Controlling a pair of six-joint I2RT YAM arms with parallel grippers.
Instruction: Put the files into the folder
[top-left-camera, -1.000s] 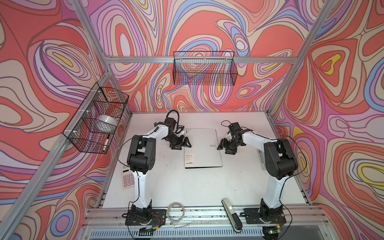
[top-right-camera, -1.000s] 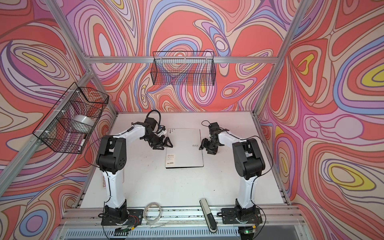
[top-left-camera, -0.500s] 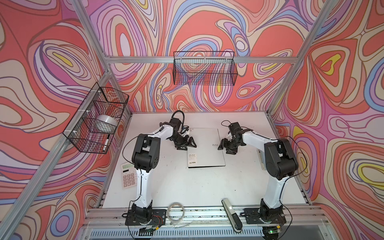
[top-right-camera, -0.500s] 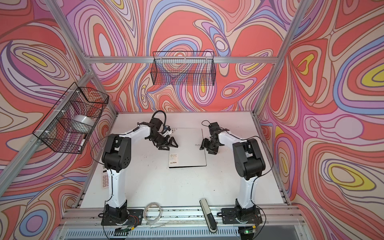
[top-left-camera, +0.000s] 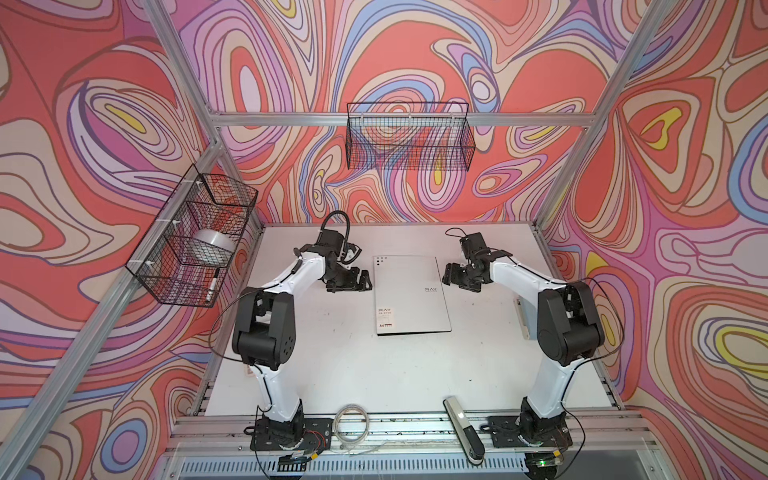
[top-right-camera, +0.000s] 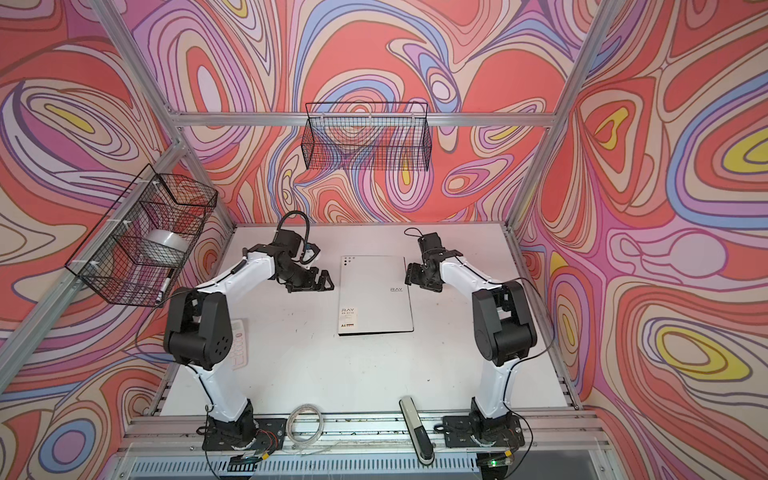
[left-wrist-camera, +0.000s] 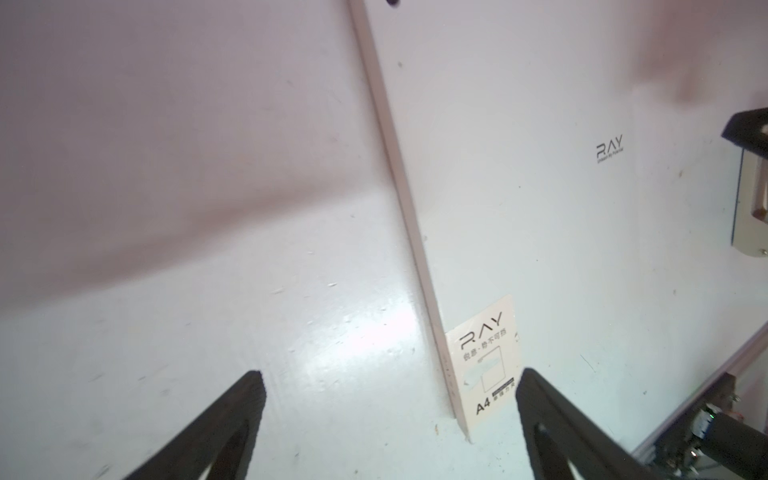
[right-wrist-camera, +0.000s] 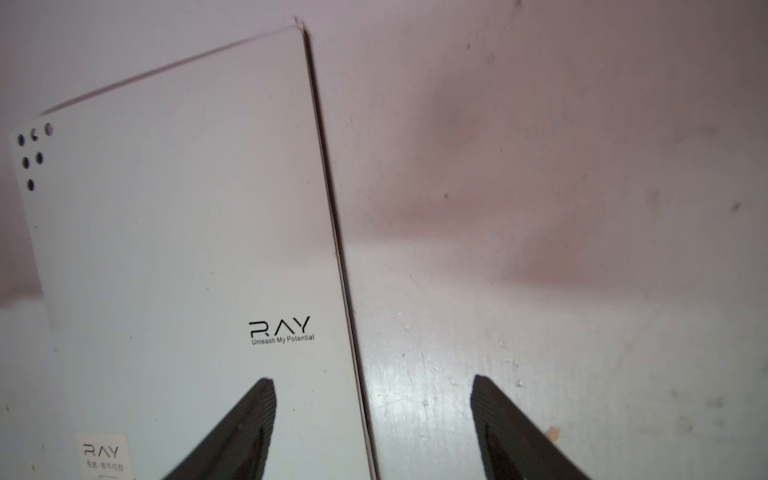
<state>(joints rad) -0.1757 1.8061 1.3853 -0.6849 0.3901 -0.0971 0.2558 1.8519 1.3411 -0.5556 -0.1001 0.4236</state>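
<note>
The folder (top-left-camera: 411, 295) (top-right-camera: 374, 295) lies closed and flat mid-table, white-grey with "RAY" lettering and black dots at its far left corner. The files are hidden; no loose sheets show. My left gripper (top-left-camera: 359, 282) (top-right-camera: 324, 282) sits just off the folder's left edge, open and empty; in the left wrist view the folder (left-wrist-camera: 540, 208) runs ahead of the left gripper (left-wrist-camera: 388, 378). My right gripper (top-left-camera: 451, 276) (top-right-camera: 411, 274) is open at the folder's right edge. In the right wrist view the right gripper (right-wrist-camera: 372, 380) straddles the edge of the folder (right-wrist-camera: 187, 249), holding nothing.
A wire basket (top-left-camera: 409, 141) hangs on the back wall. Another wire basket (top-left-camera: 195, 245) on the left wall holds a white bowl. A calculator (top-right-camera: 239, 345) lies behind the left arm. A cable coil (top-left-camera: 352, 422) and a long black-white device (top-left-camera: 463, 428) rest at the front rail.
The left gripper nudged the folder slightly to the right, then drew back a little to the left. Both grippers' jaws have opened wider.
</note>
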